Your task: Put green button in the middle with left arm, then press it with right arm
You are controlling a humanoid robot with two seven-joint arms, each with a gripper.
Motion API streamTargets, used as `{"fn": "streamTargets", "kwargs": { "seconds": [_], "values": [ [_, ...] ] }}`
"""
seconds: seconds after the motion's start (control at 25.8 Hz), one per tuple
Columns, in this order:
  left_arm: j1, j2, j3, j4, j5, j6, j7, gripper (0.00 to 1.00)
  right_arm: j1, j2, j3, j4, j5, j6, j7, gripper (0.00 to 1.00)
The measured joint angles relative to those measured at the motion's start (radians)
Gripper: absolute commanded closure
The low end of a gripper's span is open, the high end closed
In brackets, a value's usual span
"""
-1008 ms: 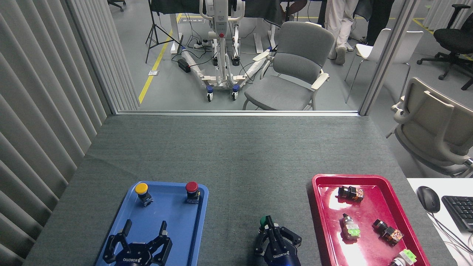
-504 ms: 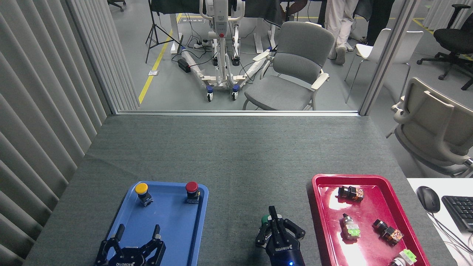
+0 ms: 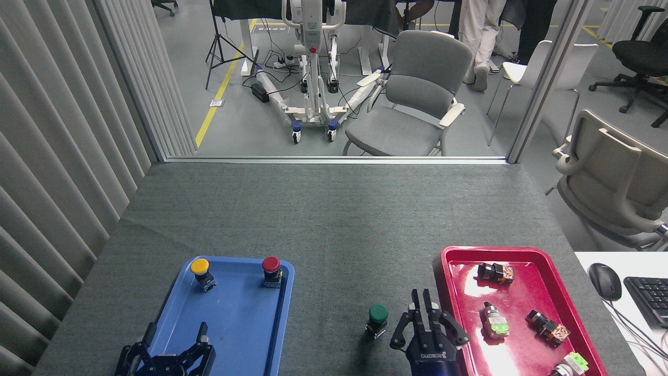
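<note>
Upright on the bare grey cloth of the bench (image 3: 334,219), between the two trays: green button (image 3: 378,314), dark domed cap up, short black-and-silver base beneath. Just to its right, apart from it, right pincer (image 3: 423,303), black with white lettering, two fingers side by side and close together, a thin slit between the tips, nothing held; outer links overlapping the near-left rim of the red tray (image 3: 522,253). Lower left, at the bottom edge of the head view, left pincer (image 3: 176,335), fingers spread wide apart, empty, over the near end of the blue tray (image 3: 237,313), well apart from the green button. Standing at the far end of the blue tray: yellow button (image 3: 200,267) toward the left corner, red button (image 3: 270,264) toward the right corner, both upright. Scattered in the red tray: several small switch parts (image 3: 494,272), black with orange, silver with pale green, lying on their sides. Right of the bench, on a white surface: black mouse (image 3: 605,281) and the corner of a black keyboard (image 3: 649,297). Beyond the far edge of the bench: grey armchair (image 3: 412,99), wheeled white stand (image 3: 312,68) with cables on the floor, legs of a person (image 3: 477,36) standing near the top.
</note>
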Motion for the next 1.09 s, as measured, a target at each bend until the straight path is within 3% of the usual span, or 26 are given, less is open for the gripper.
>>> {"fn": "streamTargets", "kwargs": {
  "seconds": [0.35,1.09],
  "values": [
    [0.004,0.013,0.009,-0.011,0.033,0.002,-0.021,0.00,0.118,-0.031,-0.109,-0.079,-0.001,-0.061,0.007,0.00],
    [-0.029,0.007,0.046,0.024,0.061,-0.004,-0.013,0.00,0.143,-0.054,-0.117,-0.075,-0.004,-0.063,0.006,0.00]
  ]
}}
